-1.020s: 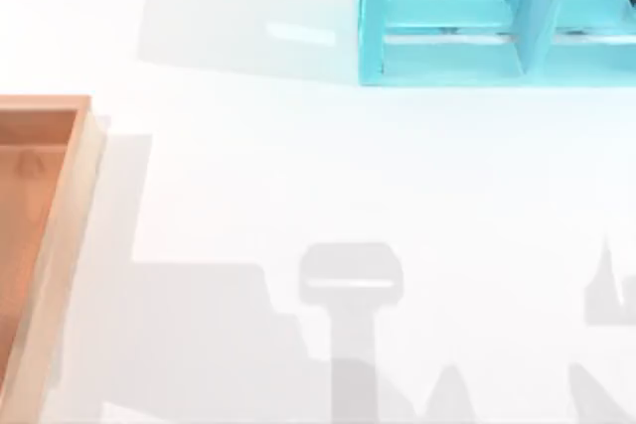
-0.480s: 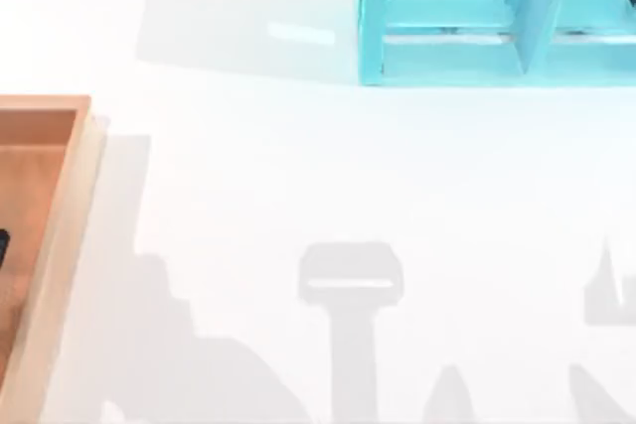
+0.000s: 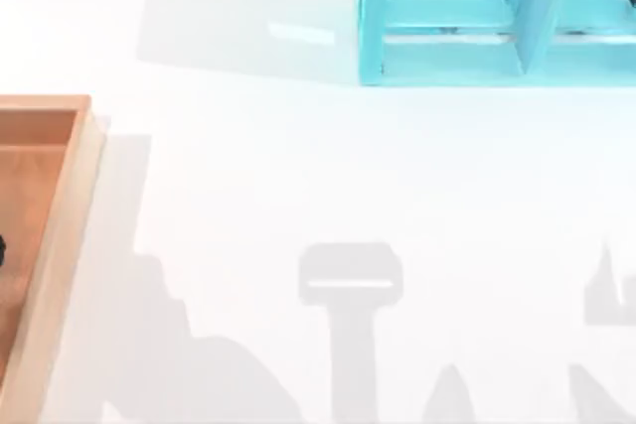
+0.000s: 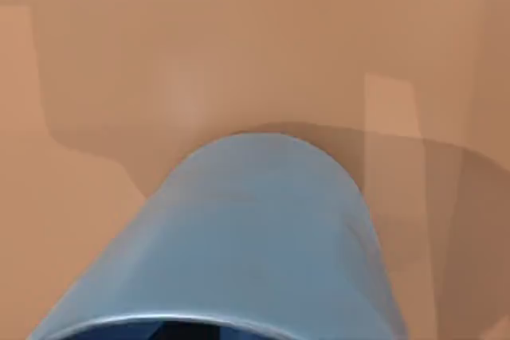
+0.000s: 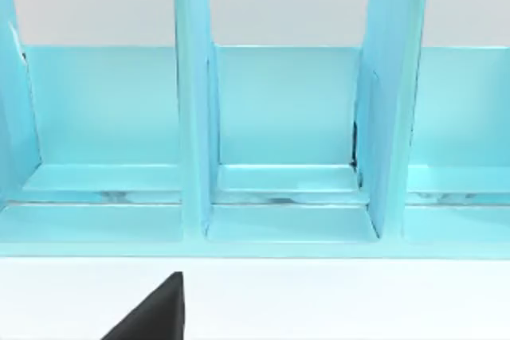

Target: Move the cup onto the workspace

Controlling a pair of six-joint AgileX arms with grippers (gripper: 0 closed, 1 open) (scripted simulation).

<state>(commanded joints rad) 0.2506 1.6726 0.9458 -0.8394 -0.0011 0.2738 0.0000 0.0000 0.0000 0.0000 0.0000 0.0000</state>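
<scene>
Left gripper (image 3: 2,249): a dark sliver at the top view's left edge, over the tray (image 3: 62,206). Whether it was open or closed could not be told, nor whether it had hold of anything.

Cup (image 4: 255,236): right up against the left wrist camera, over the tray's orange-brown floor. Its rim was nearest the lens and its blue wall ran away toward the floor. Whether its base touched the floor could not be told.

Key relation: the cup lay straight ahead of the left gripper, with its long axis in line with the gripper's own reach. The left arm was by far the nearer one. The white surface (image 3: 298,166) lay to the tray's right in the top view, past the tray's raised rim, so the cup would likely have to clear that rim and travel right.

Right gripper (image 5: 151,314): one black tip showed low in the right wrist view, above the white surface and facing the teal shelf (image 5: 279,117). It was well apart from the tray and seemed idle. Its state could not be told.

Shelf: at the far right of the surface in the top view, well apart from the tray.

Change: a second earlier the tray's left edge held no dark sliver. Half a second earlier it was there, and it had since slipped slightly lower. The arm's shadow right of the tray had changed from a blocky patch to a sloping one.
</scene>
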